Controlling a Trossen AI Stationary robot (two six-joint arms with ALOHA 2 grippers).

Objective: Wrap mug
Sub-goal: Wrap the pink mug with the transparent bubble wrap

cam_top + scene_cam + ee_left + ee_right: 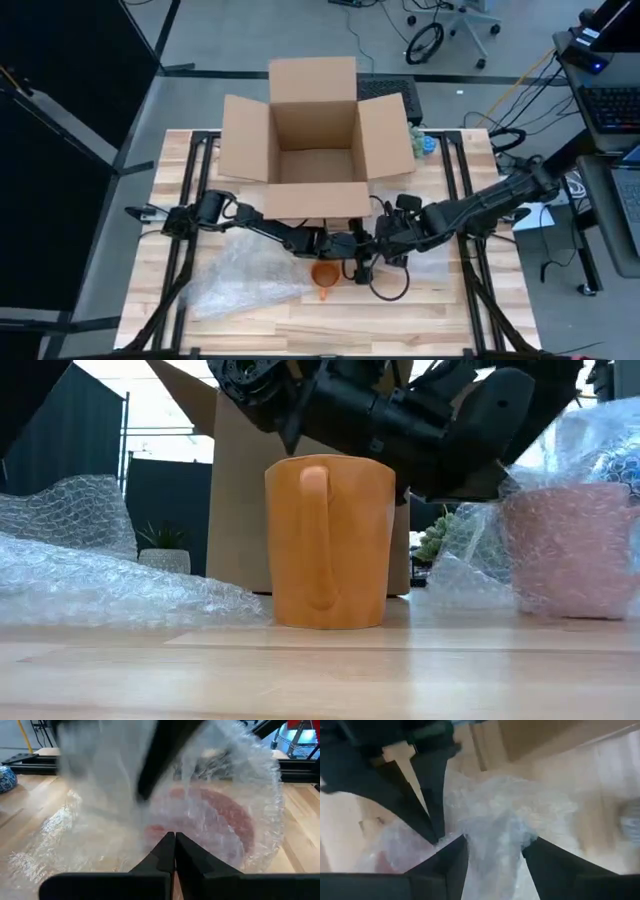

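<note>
Here, a pink mug (565,550) half-swathed in bubble wrap (220,795) is worked between both arms near the box (315,130); the left end effector (174,851) is clenched, the right end effector (495,851) grasps the film, while an orange mug (330,540) waits unwrapped on the surface (320,670)

Even overhead light; both wrist views blurred by motion
</note>
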